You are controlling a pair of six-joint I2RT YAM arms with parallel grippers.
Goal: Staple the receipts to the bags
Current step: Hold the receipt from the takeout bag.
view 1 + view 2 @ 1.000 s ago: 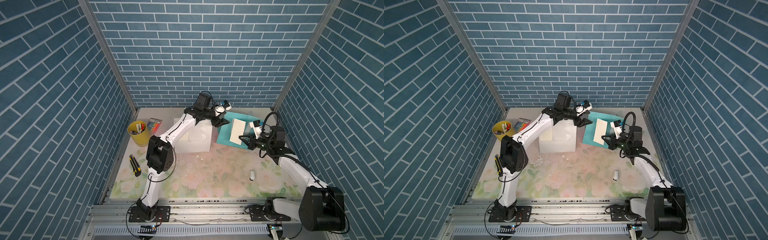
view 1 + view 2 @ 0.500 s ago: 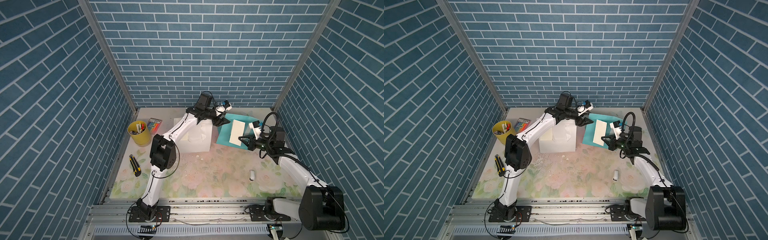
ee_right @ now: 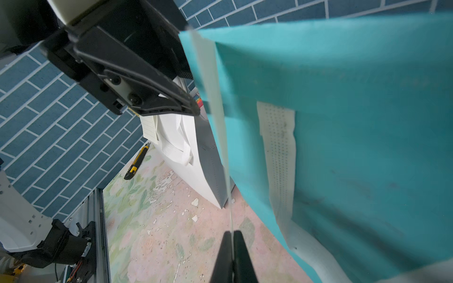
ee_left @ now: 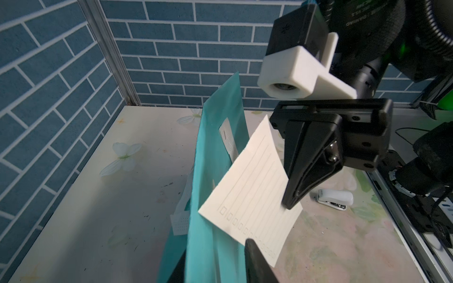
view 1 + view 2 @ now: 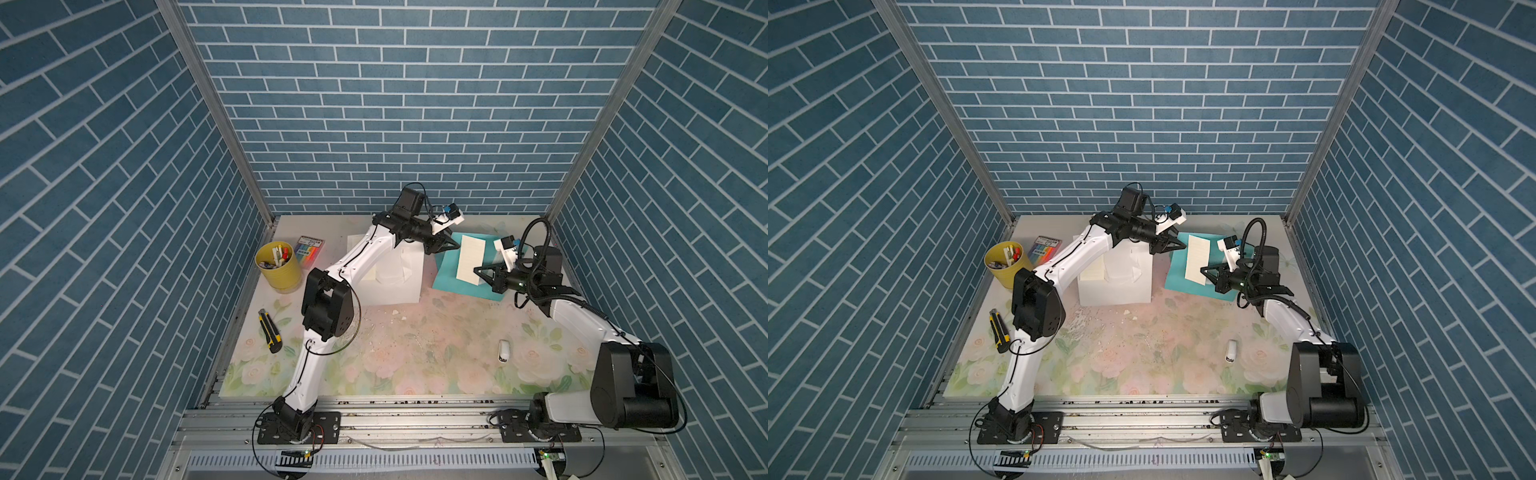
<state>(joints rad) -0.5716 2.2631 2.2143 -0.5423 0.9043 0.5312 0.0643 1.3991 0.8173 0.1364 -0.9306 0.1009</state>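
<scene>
**Reference.** The white bag is found standing upright on the counter and is taken as the landmark. A second receipt is seen on it, partly covered by the left arm.

**Teal bag.** The teal bag is located just beside the white bag, on the right arm's side. It is tilted up off the counter. Whether its lower edge touches the surface cannot be determined. White strap handles are seen hanging from it.

**Held receipt.** The held receipt is found close over the teal bag's upward face, at a steep angle to it.

**Right gripper.** The right gripper is placed at the receipt edge farthest from the white bag. Its fingers are pressed together on that edge.

**Left gripper.** The left gripper is placed at the teal bag's edge nearest the white bag. Its fingers are seen on either side of that edge. Whether they press on it cannot be told.

**Other items.** A stapler is noted on the counter, well apart from the white bag, toward the right arm's base. A yellow cup and a marker pack are noted near the white bag's opposite side. A utility knife is noted farther off on that side.
</scene>
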